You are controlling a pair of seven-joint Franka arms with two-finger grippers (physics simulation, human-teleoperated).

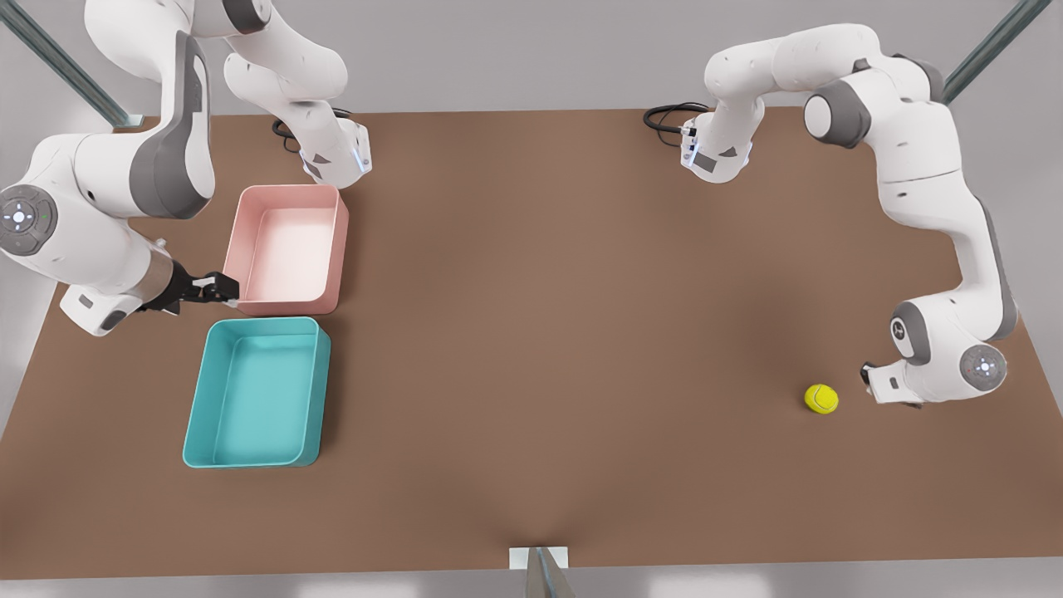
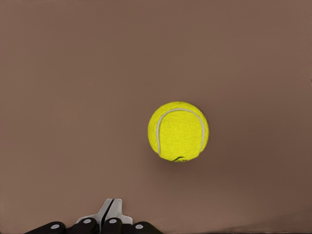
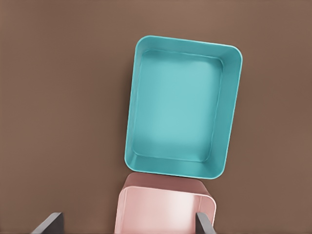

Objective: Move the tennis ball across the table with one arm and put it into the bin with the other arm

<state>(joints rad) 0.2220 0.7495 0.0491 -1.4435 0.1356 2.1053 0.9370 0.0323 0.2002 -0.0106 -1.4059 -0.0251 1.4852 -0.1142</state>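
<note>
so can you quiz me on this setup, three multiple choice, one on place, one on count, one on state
1. Where is the tennis ball?
A. in the teal bin
B. in the pink bin
C. on the table

2. How many bins are there?
A. one
B. two
C. three

3. The right gripper's fingers are:
A. open and empty
B. shut on the ball
C. shut on a cloth

Answers:
1 C: the tennis ball lies on the table at the front view's right, just ahead of the left gripper.
2 B: one teal bin and one pink bin.
3 A: the right gripper waits beside the pink bin, its fingers spread with nothing between.
</note>
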